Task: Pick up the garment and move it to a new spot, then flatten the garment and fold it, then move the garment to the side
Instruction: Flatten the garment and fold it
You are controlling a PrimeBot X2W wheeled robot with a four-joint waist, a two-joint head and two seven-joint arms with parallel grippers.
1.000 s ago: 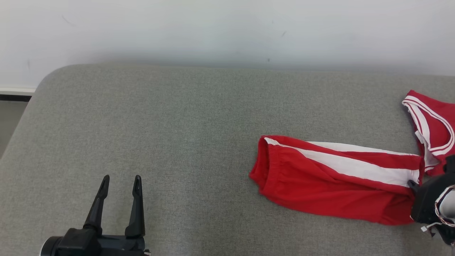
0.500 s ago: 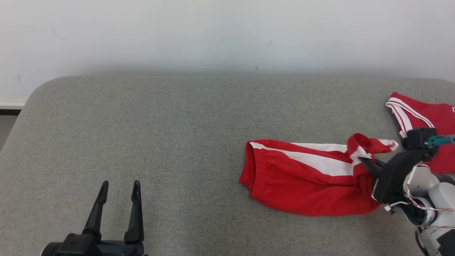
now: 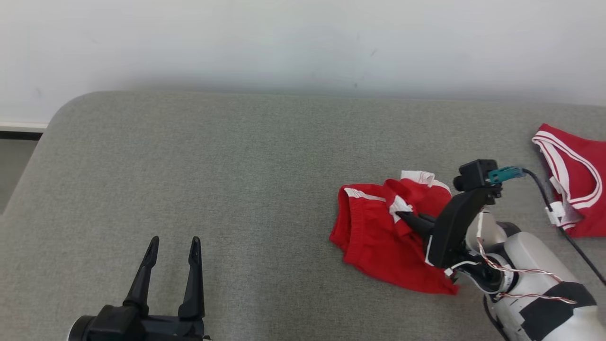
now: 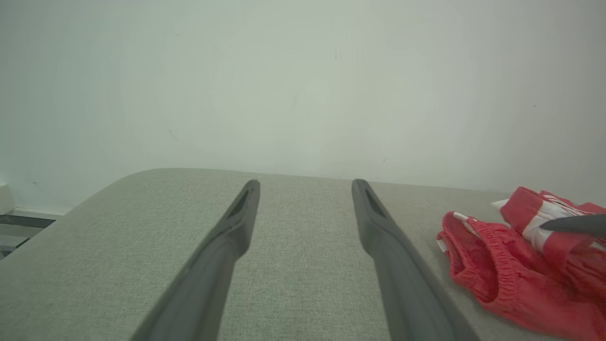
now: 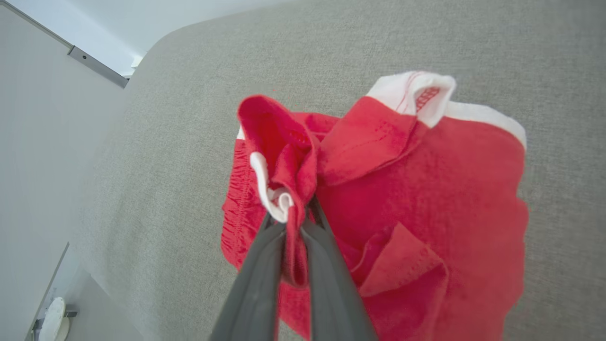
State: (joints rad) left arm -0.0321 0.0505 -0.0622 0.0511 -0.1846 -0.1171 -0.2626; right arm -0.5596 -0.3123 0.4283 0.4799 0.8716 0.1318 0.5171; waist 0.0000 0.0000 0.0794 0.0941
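Red shorts with white stripes lie bunched on the grey cloth-covered table, at and under the tips of the right end effector. This end effector is almost fully closed and pinches a raised fold of red cloth with a white edge between its two dark fingers. The rest of the shorts spreads on the table below the grip, with the elastic waistband beyond the fingertips. The left end effector stands wide open over bare table and holds nothing; the shorts are well apart from it, to its right. A second red garment with white trim lies further right of the right end effector, apart from the shorts.
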